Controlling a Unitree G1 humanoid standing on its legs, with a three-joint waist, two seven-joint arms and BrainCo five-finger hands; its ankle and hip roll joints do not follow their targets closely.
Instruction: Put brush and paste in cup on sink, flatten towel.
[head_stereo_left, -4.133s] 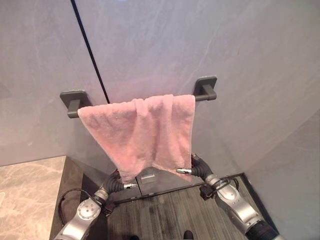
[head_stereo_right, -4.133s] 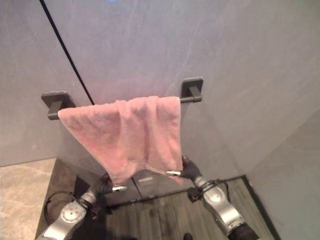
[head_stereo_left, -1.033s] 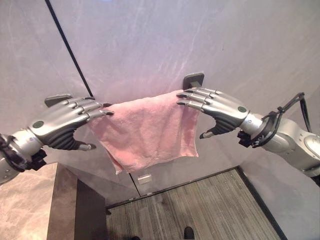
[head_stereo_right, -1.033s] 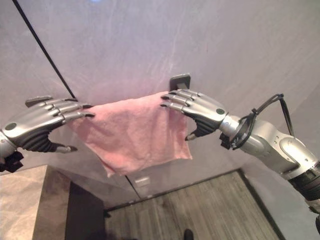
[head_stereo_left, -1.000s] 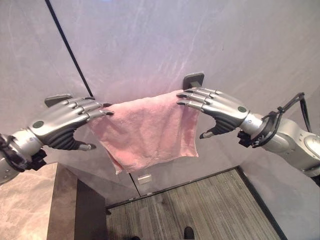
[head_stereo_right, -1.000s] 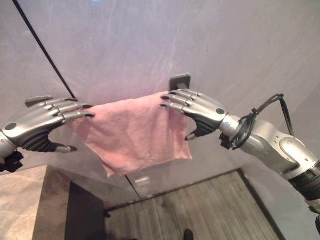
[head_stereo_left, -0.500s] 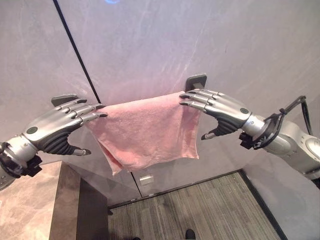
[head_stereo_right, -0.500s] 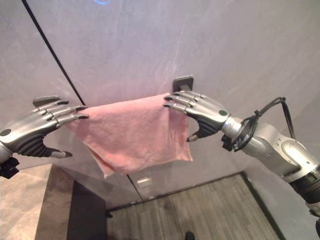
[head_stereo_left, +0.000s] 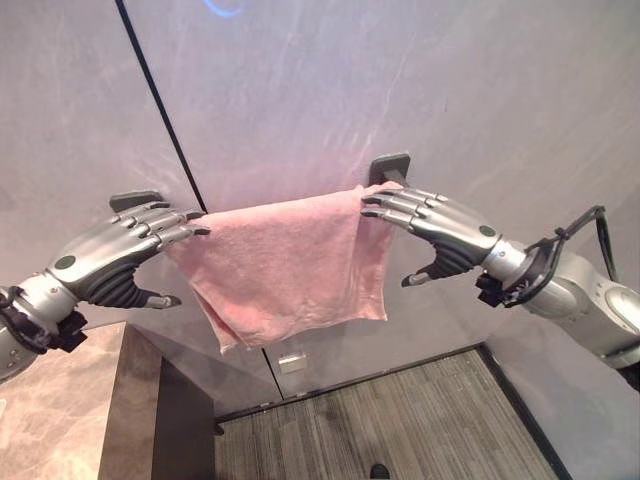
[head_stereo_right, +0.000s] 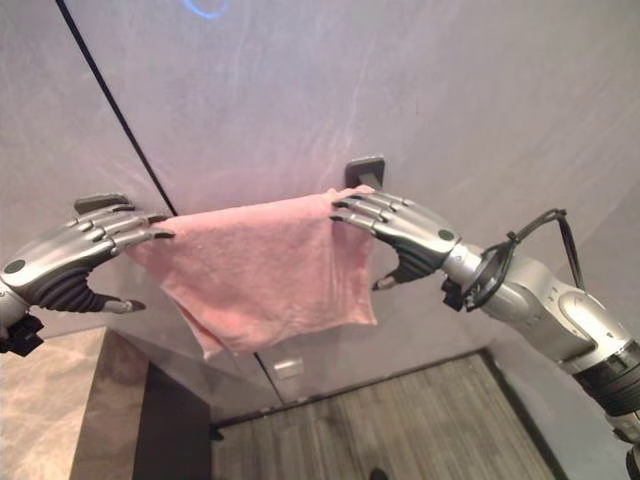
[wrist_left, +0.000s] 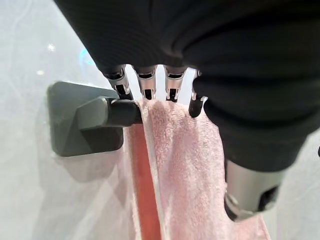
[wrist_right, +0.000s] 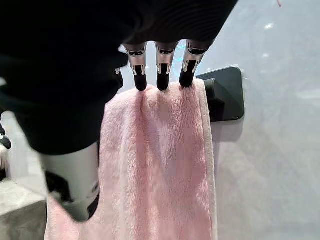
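Observation:
A pink towel (head_stereo_left: 290, 265) hangs over a dark wall rail between two brackets, the left bracket (head_stereo_left: 134, 200) and the right bracket (head_stereo_left: 390, 167). Its lower edge slants, hanging lower on the left. My left hand (head_stereo_left: 110, 258) lies with straight fingers on the towel's upper left end, fingertips (wrist_left: 146, 89) touching cloth and rail (wrist_left: 122, 112). My right hand (head_stereo_left: 440, 228) rests its straight fingers (wrist_right: 159, 75) on the towel's (wrist_right: 160, 165) upper right end beside the bracket (wrist_right: 227, 92). Both thumbs hang free below.
The rail is fixed to a grey tiled wall with a dark vertical seam (head_stereo_left: 160, 120). A beige stone counter (head_stereo_left: 60, 420) with a dark side lies at the lower left. Grey wood-look floor (head_stereo_left: 380, 420) stretches below the towel.
The left hand has risen from the towel's lower edge to its upper left end and the right hand to its upper right end, the towel's top edge staying about as wide. The camera has shifted slightly.

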